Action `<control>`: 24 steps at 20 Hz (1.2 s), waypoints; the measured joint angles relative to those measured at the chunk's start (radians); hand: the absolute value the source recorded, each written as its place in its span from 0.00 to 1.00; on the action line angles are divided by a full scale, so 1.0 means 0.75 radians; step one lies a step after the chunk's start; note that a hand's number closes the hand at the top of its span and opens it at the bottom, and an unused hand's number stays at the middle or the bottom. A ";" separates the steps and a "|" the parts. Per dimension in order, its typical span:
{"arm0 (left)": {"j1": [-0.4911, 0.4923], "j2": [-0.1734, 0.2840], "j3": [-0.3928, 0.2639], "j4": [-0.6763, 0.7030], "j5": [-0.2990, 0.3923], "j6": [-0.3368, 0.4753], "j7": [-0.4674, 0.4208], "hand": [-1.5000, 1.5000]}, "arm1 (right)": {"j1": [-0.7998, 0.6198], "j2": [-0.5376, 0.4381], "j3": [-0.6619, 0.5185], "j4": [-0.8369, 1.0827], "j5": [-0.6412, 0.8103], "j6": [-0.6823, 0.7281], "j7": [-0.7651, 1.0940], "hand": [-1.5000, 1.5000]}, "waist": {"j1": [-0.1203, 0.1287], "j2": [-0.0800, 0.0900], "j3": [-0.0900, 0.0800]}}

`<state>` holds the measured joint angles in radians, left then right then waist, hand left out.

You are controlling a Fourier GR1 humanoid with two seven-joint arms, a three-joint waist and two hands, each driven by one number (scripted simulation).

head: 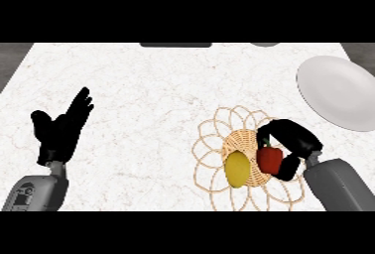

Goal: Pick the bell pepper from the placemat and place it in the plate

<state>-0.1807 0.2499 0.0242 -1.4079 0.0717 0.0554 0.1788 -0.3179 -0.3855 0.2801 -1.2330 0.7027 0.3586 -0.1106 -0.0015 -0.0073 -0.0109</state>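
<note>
A red bell pepper (pixel 269 158) with a green stem sits on the woven wicker placemat (pixel 219 149) at the lower right. My right hand (pixel 293 141) curls around the pepper from the right, its fingers arching over the top and its thumb below. A yellow lemon-like fruit (pixel 237 169) lies on the mat just left of the pepper. The grey-white plate (pixel 338 92) lies at the far right, above the mat. My left hand (pixel 62 130) rests open at the left, fingers up, away from everything.
A dark flat object (pixel 176 44) lies at the counter's far edge, and a grey round thing (pixel 264 44) peeks in beside it. The white marble counter (pixel 147 89) spreads wide between the hands.
</note>
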 measured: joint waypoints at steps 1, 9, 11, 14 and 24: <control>0.001 -0.004 0.000 0.002 0.002 -0.003 -0.003 0.50 | -0.002 -0.005 0.009 -0.011 -0.003 0.016 -0.036 1.00 | 0.001 0.001 0.002; 0.005 0.009 0.034 0.023 0.009 -0.027 -0.018 0.50 | 0.053 -0.012 -0.070 -0.238 0.044 -0.207 -0.125 1.00 | -0.010 0.005 0.013; 0.013 0.017 0.048 0.018 0.023 -0.037 -0.016 0.50 | 0.080 -0.008 -0.128 -0.313 0.043 -0.310 -0.135 1.00 | -0.018 0.002 0.014; 0.023 0.004 0.041 0.027 0.012 -0.031 -0.030 0.50 | 0.084 -0.007 -0.240 -0.396 0.033 -0.441 -0.124 1.00 | -0.024 0.003 0.014; 0.023 -0.030 0.021 0.001 -0.023 -0.017 -0.020 0.50 | 0.025 -0.032 -0.577 -0.377 -0.114 -0.517 -0.008 1.00 | -0.002 0.009 0.015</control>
<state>-0.1635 0.2275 0.0401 -1.4071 0.0548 0.0429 0.1637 -0.2992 -0.4094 -0.1526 -1.5155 0.6173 -0.0293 -0.1164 -0.0031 -0.0006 0.0001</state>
